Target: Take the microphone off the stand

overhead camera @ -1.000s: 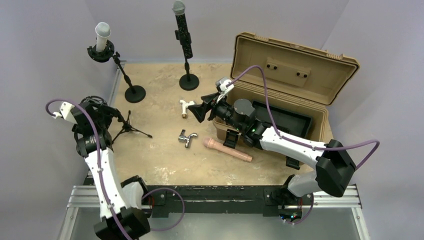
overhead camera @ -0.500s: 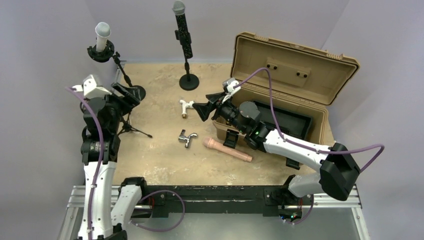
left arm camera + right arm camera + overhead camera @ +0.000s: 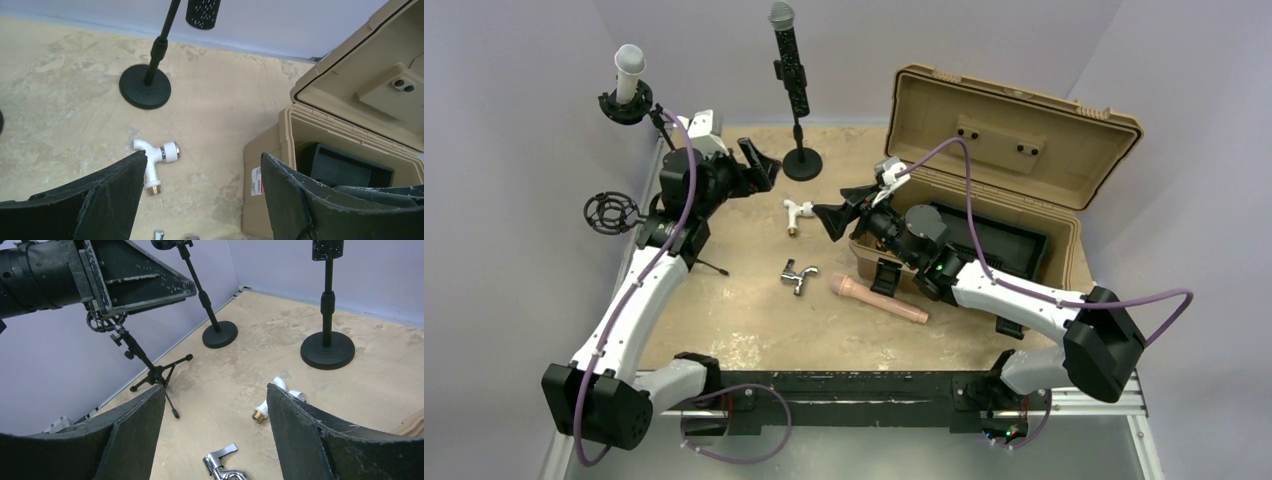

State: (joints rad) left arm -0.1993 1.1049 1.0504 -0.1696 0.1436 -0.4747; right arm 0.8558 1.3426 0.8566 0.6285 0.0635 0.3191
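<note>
A black microphone (image 3: 789,62) with a grey head stands upright in a round-base stand (image 3: 802,163) at the back centre. A white-headed microphone (image 3: 629,70) sits in a shock mount on a second stand at the back left. My left gripper (image 3: 767,165) is open and empty, just left of the black stand's base (image 3: 145,92); only the microphone's lower end (image 3: 202,11) shows in the left wrist view. My right gripper (image 3: 831,207) is open over the table's middle, holding nothing. In the right wrist view the black stand (image 3: 327,347) is at the back right.
A small tripod stand (image 3: 686,256) with an empty shock mount (image 3: 611,212) is at the left. A white pipe fitting (image 3: 796,213), a chrome tap (image 3: 797,277) and a pink microphone (image 3: 879,300) lie on the table. An open tan case (image 3: 1014,130) fills the right.
My left arm has swung from the near left up and across to the back, beside the black stand's base. Its jaws narrowed, then widened again. The right gripper barely shifted.
</note>
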